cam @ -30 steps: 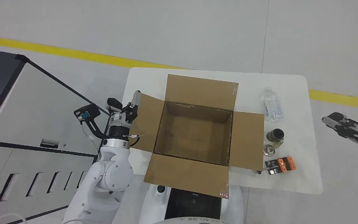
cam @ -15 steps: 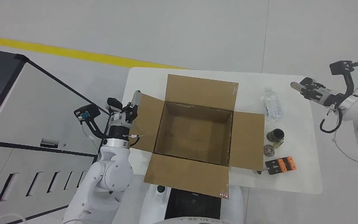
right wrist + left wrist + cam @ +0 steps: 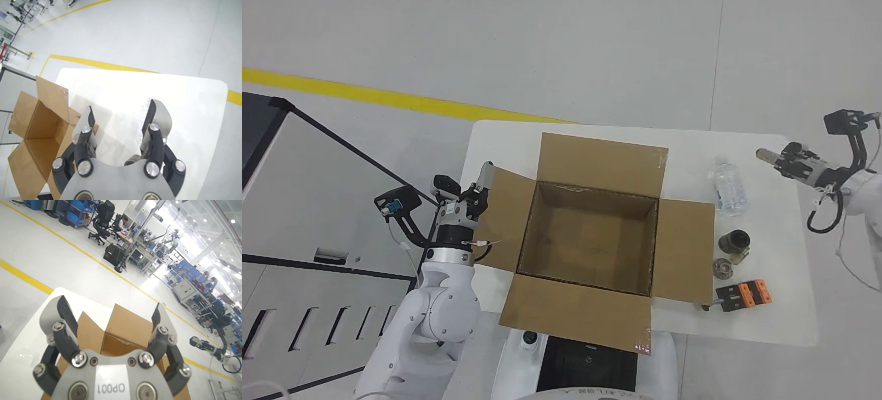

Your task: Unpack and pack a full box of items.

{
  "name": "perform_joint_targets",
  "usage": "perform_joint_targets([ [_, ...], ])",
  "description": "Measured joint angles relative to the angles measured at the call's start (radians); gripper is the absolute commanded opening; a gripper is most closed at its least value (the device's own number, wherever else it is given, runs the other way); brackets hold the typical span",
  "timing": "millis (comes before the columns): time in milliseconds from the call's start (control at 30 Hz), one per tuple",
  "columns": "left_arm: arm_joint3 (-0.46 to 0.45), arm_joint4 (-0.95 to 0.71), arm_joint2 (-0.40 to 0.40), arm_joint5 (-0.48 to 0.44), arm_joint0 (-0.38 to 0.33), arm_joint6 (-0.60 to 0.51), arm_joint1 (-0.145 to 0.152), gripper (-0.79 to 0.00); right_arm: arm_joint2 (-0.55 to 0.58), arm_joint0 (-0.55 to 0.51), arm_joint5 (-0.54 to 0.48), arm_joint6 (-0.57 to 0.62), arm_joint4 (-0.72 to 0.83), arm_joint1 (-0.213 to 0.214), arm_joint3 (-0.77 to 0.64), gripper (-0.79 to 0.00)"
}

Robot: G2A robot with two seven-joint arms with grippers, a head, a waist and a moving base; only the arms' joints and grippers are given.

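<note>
The box (image 3: 587, 240) sits open, flaps spread, at the centre of the white table (image 3: 782, 322) in the top view. At centre left, the left gripper (image 3: 109, 306) hovers by the box's left flap, jaws apart. Right of the box lie a clear bottle (image 3: 729, 187), a dark cylinder (image 3: 733, 243) and orange-and-black blocks (image 3: 747, 292). At the upper right, the right gripper (image 3: 121, 105) hangs over the table's edge near the bottle, jaws apart.
</note>
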Motion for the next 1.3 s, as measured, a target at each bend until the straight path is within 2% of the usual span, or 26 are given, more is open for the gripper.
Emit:
perform_joint_targets([
  [233, 0.0, 0.0, 0.0, 0.0, 0.0, 0.0, 0.0, 0.0, -0.204, 0.116, 0.088, -0.077, -0.122, -0.054, 0.179, -0.068],
  [333, 0.0, 0.0, 0.0, 0.0, 0.0, 0.0, 0.0, 0.0, -0.284, 0.169, 0.107, -0.096, -0.165, -0.081, 0.28, -0.046],
  [400, 0.0, 0.0, 0.0, 0.0, 0.0, 0.0, 0.0, 0.0, -0.317, 0.217, 0.092, -0.087, -0.171, -0.096, 0.354, 0.0],
  [533, 0.0, 0.0, 0.0, 0.0, 0.0, 0.0, 0.0, 0.0, -0.35, 0.31, 0.063, -0.085, -0.205, -0.114, 0.488, 0.0],
  [1300, 0.0, 0.0, 0.0, 0.0, 0.0, 0.0, 0.0, 0.0, -0.349, 0.306, 0.064, -0.085, -0.204, -0.114, 0.483, 0.0],
])
